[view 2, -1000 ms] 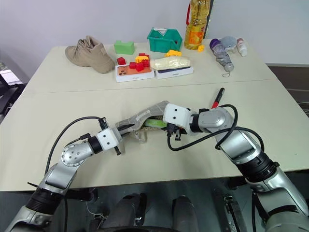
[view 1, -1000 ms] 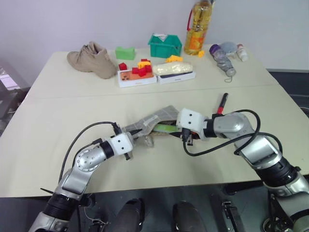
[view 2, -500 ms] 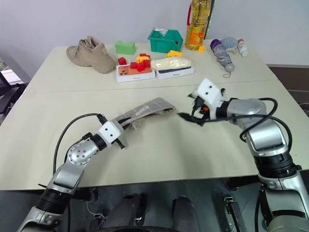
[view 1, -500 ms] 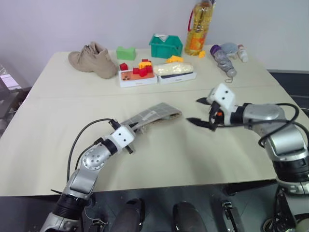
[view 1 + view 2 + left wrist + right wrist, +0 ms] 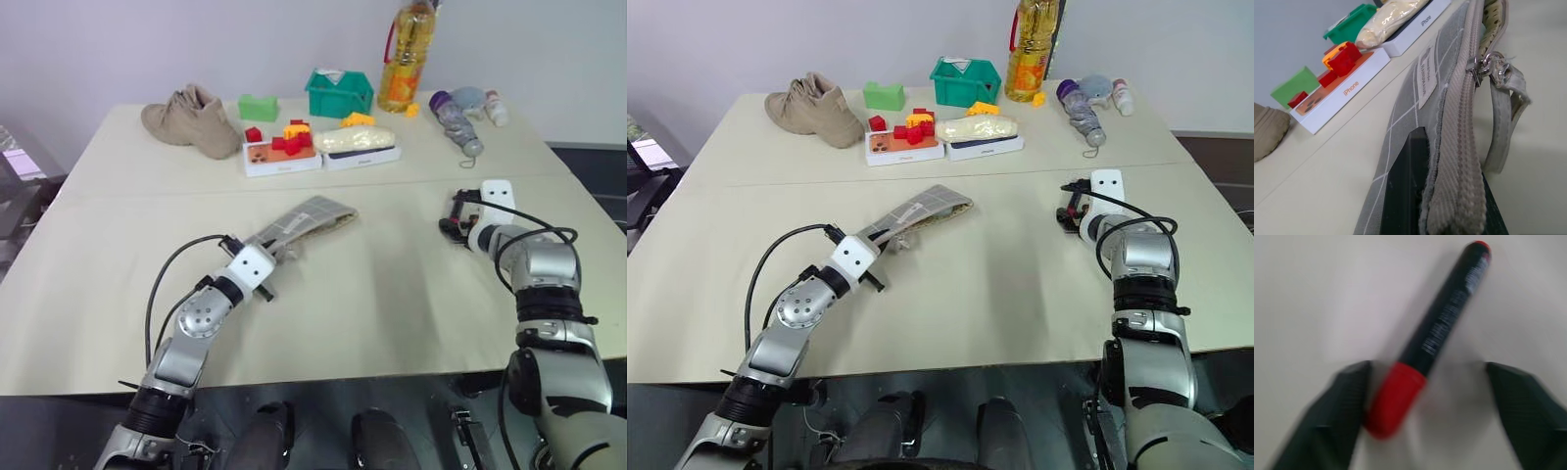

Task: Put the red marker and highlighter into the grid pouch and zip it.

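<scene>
The grid pouch (image 5: 309, 217), grey with white lines, is held up at its near end, tilted on edge, near the table's middle. Its white label and its zip pull with the wrist loop show in the left wrist view (image 5: 1484, 66). My left gripper (image 5: 268, 250) is shut on the pouch's near end, one black finger (image 5: 1403, 196) pressed against the fabric. My right gripper (image 5: 1425, 369) hangs open over the red marker (image 5: 1437, 333), which lies on the table at the right. The marker has a black barrel and a red cap, with one finger on each side of it. The highlighter is hidden.
Along the far edge stand a tan shoe (image 5: 191, 119), a green block (image 5: 257, 106), a green basket (image 5: 336, 93), an oil bottle (image 5: 405, 59) and a crushed plastic bottle (image 5: 453, 119). Two white phone boxes (image 5: 281, 159) carry red and yellow blocks and a bag.
My right gripper left the pouch mouth and swung right to the red marker. The green highlighter seen at the pouch opening no longer shows. The left gripper kept its hold on the pouch.
</scene>
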